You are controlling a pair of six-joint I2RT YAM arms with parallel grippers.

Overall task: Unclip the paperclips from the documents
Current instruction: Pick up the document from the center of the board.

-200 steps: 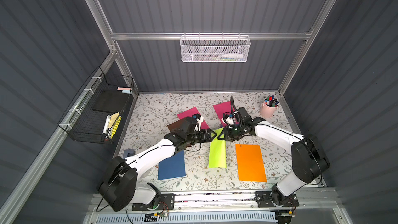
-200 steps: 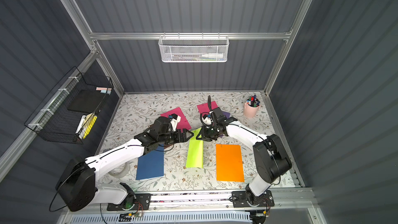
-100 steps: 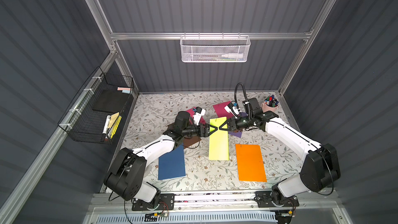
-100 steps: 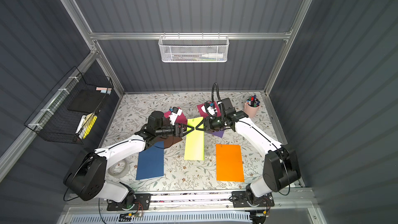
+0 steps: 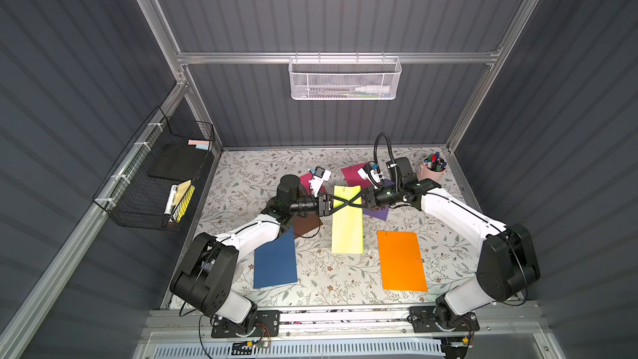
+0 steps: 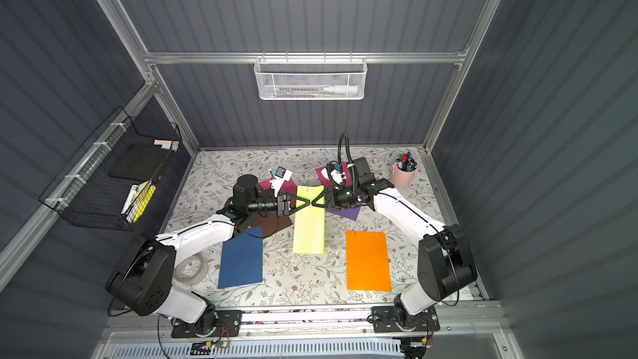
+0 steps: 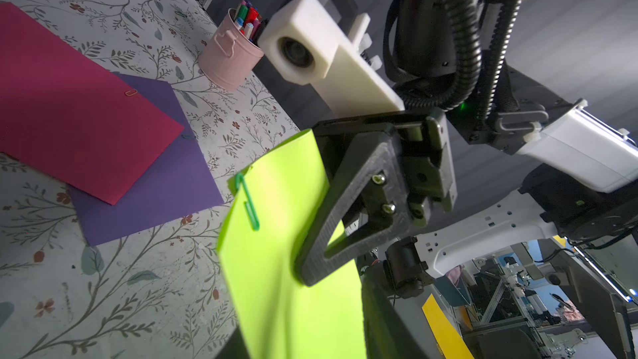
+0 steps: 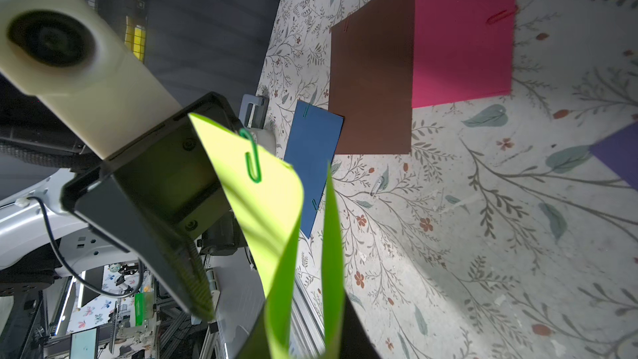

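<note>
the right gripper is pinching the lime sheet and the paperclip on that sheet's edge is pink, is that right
Not quite. The paperclip on the edge of the lime sheet is green, not pink; the left wrist view shows it clearly. The rest stands: the right gripper is pinching that sheet.

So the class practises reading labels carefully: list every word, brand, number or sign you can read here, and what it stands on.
No text can be read anywhere.
Marker pens in the pink cup: any print too small.
White tube in the white mesh basket: any label too blurred.
Lime sheet and pink sheet: blank.
</note>
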